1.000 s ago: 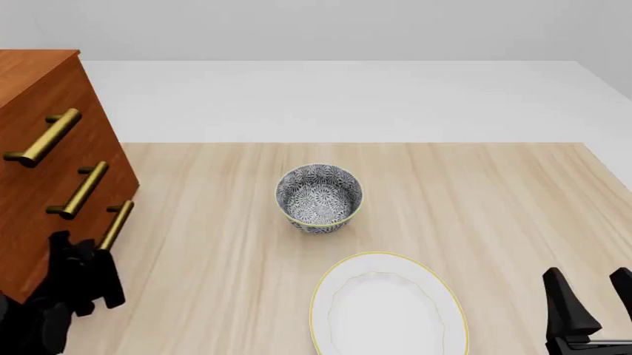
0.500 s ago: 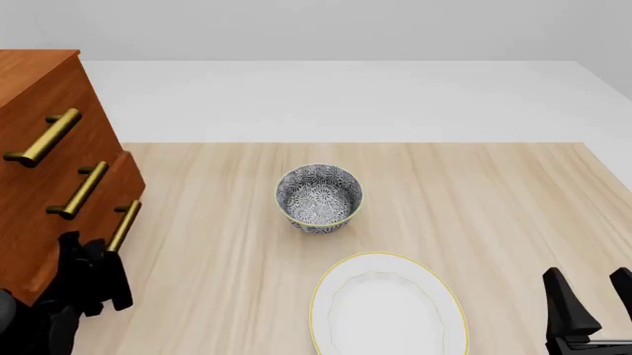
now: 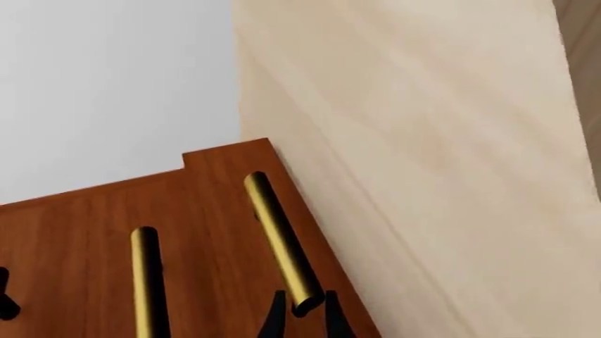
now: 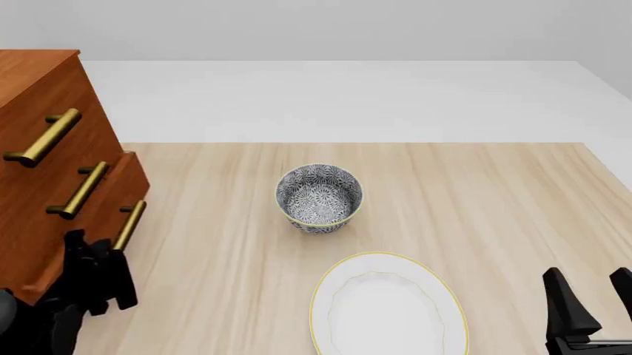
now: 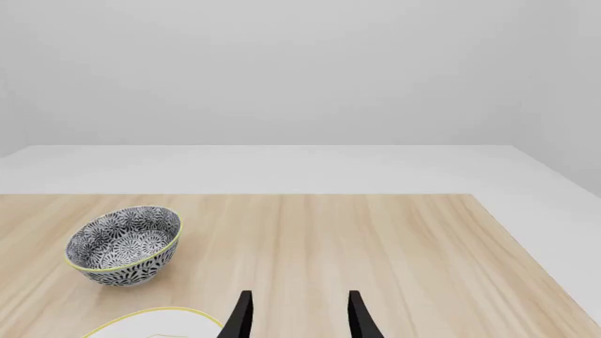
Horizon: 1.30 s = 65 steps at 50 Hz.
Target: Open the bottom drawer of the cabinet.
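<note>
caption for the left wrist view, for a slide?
Left end effector closed on the brass handle of the bottom drawer, which juts from the cabinet.

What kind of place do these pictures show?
Probably a simulated tabletop test scene, not a real room. A plain wooden table stands before bare grey-white walls. It holds only a cabinet, a patterned bowl and a white plate, all rendered very cleanly.
</note>
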### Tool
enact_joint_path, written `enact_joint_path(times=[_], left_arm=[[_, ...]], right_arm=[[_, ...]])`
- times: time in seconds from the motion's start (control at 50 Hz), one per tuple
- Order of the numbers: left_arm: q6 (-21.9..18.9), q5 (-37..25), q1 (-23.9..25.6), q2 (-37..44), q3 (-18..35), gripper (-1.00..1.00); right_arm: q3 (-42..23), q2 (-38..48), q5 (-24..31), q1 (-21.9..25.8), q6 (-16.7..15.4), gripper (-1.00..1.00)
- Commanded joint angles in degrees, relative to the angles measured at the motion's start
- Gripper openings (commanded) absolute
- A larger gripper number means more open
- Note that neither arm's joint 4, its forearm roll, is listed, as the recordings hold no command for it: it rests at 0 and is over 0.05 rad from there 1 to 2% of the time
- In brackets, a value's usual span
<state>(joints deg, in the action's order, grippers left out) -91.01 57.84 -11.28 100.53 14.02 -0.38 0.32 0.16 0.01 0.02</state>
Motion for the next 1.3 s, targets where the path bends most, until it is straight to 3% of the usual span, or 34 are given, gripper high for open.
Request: enact_joint_path(times=[0.02,0.74,1.2,1.22,1.3], left_arm=[[0.54,-0.17,10.66,0.57,2.01,-1.00],[3.63,-2.55,16.86,-0.88,3.07,-1.00],[3.38,-2.97,16.65,-0.09,2.96,-1.00],[3.49,-3.22,16.61,-0.08,2.95,1.00],[3.39,-2.88,16.40,0.49,2.65,1.00]], right_arm=[[0.00,-0.01,0.00,0.00,0.00,1.00],[0.00,0.01,0.00,0.00,0.01,1.00],[0.00,0.00,0.00,0.00,0.00,1.00],[0.00,-0.01,-0.01,0.01,0.00,1.00],[0.00,0.00,0.00,0.00,0.02,1.00]])
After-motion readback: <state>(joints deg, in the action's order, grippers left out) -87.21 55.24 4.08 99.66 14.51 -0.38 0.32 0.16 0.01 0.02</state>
